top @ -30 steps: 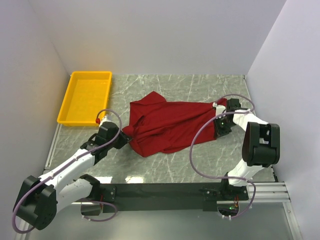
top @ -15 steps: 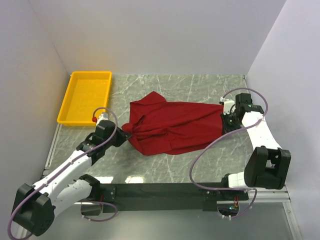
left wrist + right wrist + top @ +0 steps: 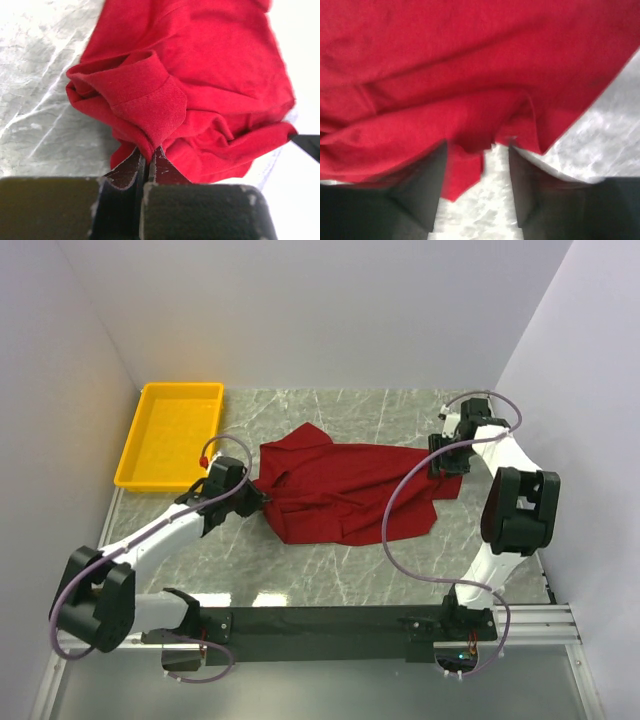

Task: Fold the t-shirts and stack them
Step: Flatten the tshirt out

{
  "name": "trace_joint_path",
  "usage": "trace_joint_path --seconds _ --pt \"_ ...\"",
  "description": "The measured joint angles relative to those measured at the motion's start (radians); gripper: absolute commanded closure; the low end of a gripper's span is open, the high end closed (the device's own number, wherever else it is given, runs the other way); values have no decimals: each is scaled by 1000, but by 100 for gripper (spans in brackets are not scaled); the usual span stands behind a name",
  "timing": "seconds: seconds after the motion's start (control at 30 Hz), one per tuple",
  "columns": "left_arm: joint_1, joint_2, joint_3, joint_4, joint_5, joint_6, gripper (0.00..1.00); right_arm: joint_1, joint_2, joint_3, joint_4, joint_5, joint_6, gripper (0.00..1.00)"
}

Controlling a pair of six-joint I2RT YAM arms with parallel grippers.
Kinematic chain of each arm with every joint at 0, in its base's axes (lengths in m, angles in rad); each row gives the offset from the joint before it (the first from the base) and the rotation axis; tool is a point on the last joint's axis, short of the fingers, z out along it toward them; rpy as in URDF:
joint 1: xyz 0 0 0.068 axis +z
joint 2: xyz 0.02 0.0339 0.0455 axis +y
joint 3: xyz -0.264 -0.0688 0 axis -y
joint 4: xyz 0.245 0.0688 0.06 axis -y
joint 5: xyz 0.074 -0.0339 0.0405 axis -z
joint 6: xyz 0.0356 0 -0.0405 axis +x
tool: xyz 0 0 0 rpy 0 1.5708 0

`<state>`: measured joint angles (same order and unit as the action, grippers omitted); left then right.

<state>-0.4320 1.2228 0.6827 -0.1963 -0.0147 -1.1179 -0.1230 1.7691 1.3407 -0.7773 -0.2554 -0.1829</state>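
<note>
t-shirt (image 3: 340,490) pinched in left gripper (image 3: 148,162); right gripper (image 3: 477,150) parted at opposite edge

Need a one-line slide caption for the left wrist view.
Left fingers pinched shut on a bunched fold of the dark red t-shirt, crumpled on the marble table.

The right wrist view shows the t-shirt (image 3: 470,75) blurred, cropped

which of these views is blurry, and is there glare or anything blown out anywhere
Right wrist view: soft all over, the dark red cloth t-shirt smeared, no weave showing. Left wrist view: the shirt's folded hem is crisp, but the right edge of the picture is blown out to white. Top external view: sharp, with pale glare patches on the grey marble table along its near edge.
</note>
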Motion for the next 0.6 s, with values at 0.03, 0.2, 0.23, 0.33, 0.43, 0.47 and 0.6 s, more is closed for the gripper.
trace_joint_path --seconds 0.03,0.2,0.23,0.33,0.43,0.47,0.6 --pt "2 19 0 3 4 1 99 2 18 7 21 -1 3 30" --pt "5 37 0 28 19 4 99 3 -38 -24 51 -14 -56 26" --pt "5 37 0 36 21 6 99 3 -73 -52 51 -27 -82 26" --pt "6 33 0 41 21 13 99 3 -182 -156 30 -78 -146 28" --pt "6 17 -2 45 22 23 99 3 -250 -263 1 -117 -171 32" --pt "6 9 -6 50 22 25 99 3 -255 -296 -5 -124 -170 33" --pt "6 -9 -21 68 31 25 99 8 -242 -369 -24 -111 -130 35"
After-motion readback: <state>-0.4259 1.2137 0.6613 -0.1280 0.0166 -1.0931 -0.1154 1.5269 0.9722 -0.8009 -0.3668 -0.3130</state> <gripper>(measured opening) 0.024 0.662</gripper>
